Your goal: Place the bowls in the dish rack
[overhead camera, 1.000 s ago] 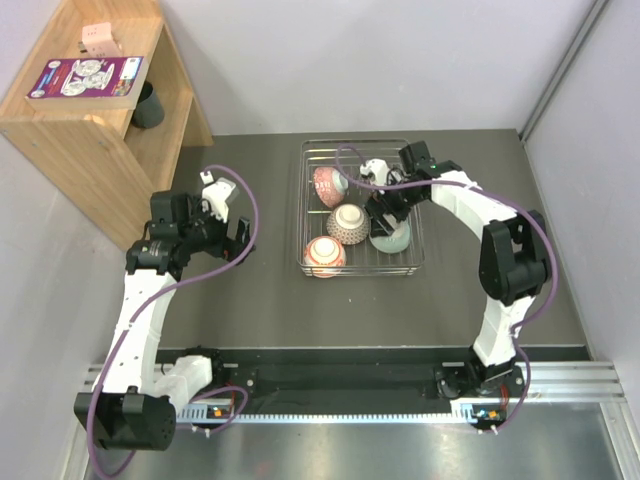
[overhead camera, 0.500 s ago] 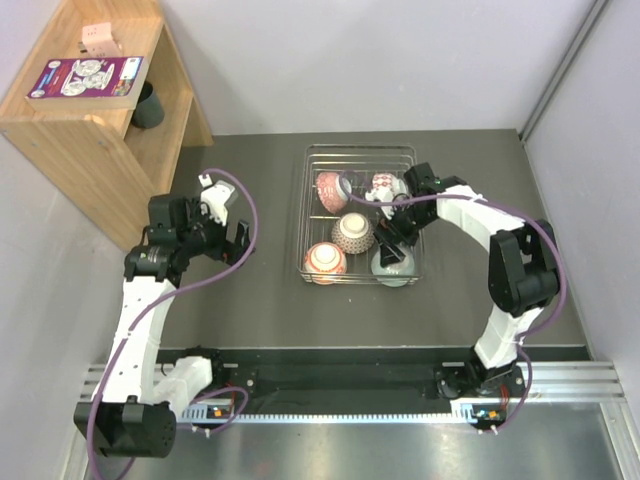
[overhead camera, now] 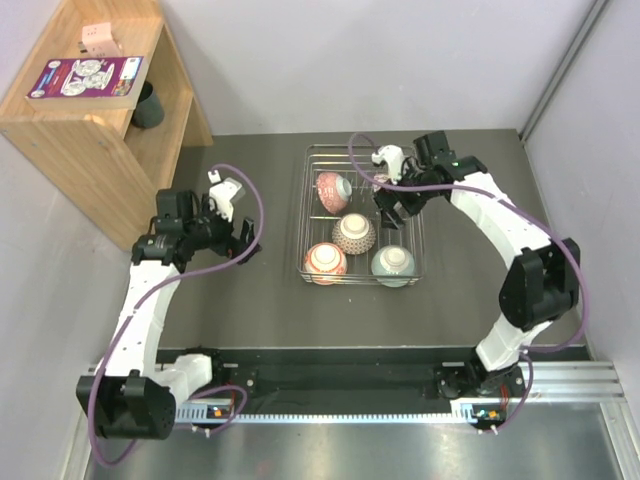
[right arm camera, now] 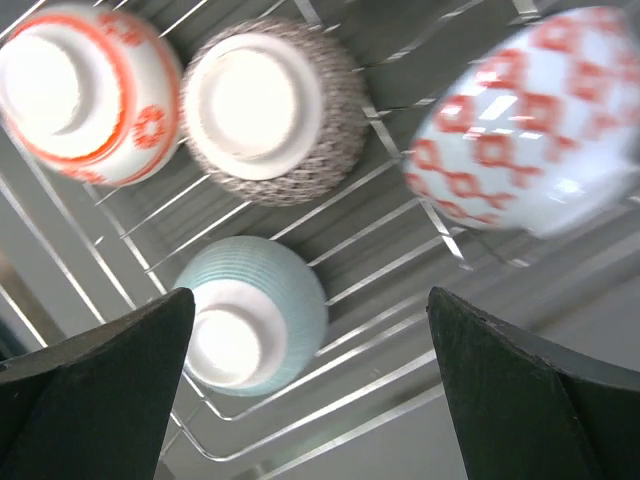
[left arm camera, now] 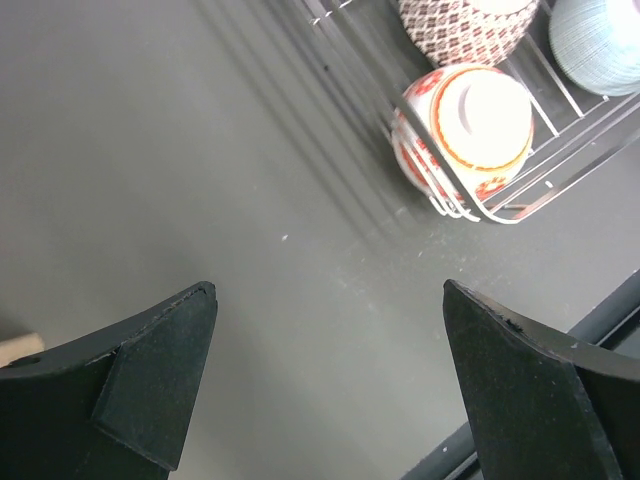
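Far bowl blurs, half hidden under the right arm; right hand spread, empty, mint bowl at its six o'clock.

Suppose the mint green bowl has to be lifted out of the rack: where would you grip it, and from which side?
Probably by its white foot ring, coming down from above. The mint green bowl sits bottom up in the dish rack, so the ring is the one narrow raised edge; the rim faces the wires.
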`<action>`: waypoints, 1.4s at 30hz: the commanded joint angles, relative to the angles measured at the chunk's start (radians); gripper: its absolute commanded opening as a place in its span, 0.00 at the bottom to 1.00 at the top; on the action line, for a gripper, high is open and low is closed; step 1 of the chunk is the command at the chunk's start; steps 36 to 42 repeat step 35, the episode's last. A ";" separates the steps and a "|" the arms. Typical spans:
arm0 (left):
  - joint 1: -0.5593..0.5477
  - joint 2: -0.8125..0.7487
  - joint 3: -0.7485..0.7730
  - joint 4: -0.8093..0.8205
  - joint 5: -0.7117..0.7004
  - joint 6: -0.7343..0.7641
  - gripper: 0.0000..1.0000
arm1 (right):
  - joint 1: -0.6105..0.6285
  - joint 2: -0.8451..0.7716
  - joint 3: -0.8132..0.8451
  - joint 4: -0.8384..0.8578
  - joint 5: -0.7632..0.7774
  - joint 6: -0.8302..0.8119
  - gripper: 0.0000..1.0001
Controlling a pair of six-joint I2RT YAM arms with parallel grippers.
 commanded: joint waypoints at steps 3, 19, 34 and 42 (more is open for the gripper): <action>0.004 0.104 0.027 0.161 0.102 0.037 0.99 | -0.003 -0.216 -0.027 0.189 0.330 0.117 1.00; 0.056 -0.055 0.006 0.134 0.105 -0.017 0.99 | -0.265 -0.759 -0.257 0.046 0.141 0.120 0.99; 0.163 -0.077 -0.003 0.126 0.154 -0.007 0.99 | -0.296 -0.919 -0.320 0.059 0.103 0.118 1.00; 0.163 -0.078 -0.003 0.126 0.153 -0.007 0.99 | -0.297 -0.915 -0.317 0.057 0.104 0.121 1.00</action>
